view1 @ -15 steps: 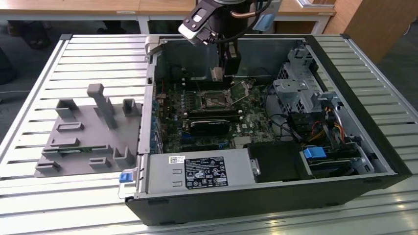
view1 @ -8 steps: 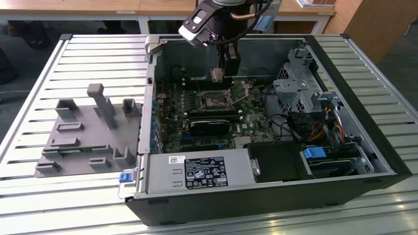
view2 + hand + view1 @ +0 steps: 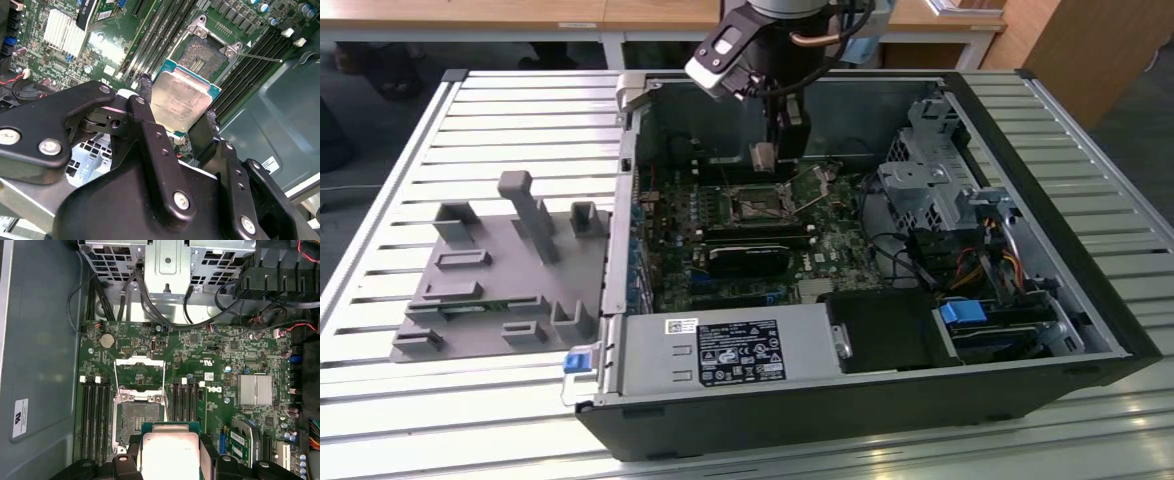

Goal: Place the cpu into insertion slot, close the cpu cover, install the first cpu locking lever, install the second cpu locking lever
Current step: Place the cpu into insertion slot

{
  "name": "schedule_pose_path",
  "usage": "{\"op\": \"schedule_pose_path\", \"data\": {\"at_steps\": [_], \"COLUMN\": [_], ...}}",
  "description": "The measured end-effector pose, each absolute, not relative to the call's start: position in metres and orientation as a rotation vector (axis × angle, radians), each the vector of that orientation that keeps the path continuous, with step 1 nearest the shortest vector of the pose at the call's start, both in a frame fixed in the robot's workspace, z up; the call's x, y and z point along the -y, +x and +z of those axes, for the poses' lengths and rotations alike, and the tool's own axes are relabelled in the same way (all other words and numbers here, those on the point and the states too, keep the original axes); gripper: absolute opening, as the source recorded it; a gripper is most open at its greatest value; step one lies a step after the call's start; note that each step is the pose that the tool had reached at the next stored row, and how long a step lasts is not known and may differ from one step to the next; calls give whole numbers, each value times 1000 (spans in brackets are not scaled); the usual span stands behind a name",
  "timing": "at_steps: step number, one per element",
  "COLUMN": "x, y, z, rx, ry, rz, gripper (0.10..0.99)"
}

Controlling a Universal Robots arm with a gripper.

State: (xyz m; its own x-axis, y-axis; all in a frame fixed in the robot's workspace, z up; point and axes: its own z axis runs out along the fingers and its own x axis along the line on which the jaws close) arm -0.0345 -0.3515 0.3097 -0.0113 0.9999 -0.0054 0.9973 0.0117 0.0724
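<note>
Second wrist view shows you the gripper (image 3: 178, 106) squeezing the little chip (image 3: 182, 95) by two side edges, up in the air near the open socket (image 3: 207, 52); it looks light, stiff and easy to break, so hold only its edges.

The cpu (image 3: 181, 100) has a pale, softly glossy metal face; the fingers (image 3: 152, 135) look matt black.

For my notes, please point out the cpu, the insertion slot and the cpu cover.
cpu (image 3: 182, 102): second wrist view, metal face centre.
insertion slot (image 3: 141, 420): first wrist view, dark contact field.
cpu cover (image 3: 139, 361): first wrist view, frame's end bar.
</note>
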Motion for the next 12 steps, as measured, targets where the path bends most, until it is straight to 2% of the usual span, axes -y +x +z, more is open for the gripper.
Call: {"op": "schedule_pose_path", "data": {"at_steps": [12], "x": [351], "y": [-34], "z": [304], "rx": [-2194], "ry": [2169], "rz": [74], "gripper": [541]}}
